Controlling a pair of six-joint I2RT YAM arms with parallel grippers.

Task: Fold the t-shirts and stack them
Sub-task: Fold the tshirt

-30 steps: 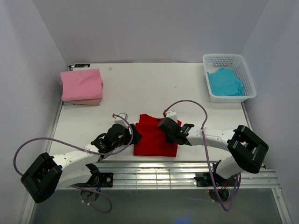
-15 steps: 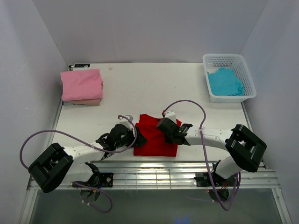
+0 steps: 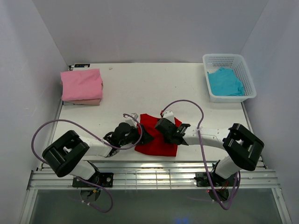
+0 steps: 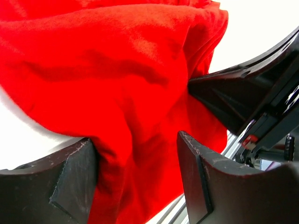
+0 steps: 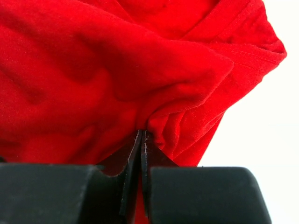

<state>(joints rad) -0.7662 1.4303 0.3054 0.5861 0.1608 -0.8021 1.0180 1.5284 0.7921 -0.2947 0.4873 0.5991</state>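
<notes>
Now that the left claw [image 4: 138,163] has slid in, spread around the red t-shirt [image 3: 161,144] the right claw [image 5: 141,140] pinches, another fold seems imminent.

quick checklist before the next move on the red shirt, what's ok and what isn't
1. Right gripper clamped on the red t-shirt: ok, it pinches a fold.
2. Left gripper gripping cloth: not ok, jaws stand open with cloth bunched between them.
3. Shirt lying flat: not ok, it is rumpled at both grippers.
4. Stack ready to receive it: ok, the pink t-shirt lies on the beige t-shirt at the far left.
5. Cloth snagged under an arm: cannot tell.
</notes>
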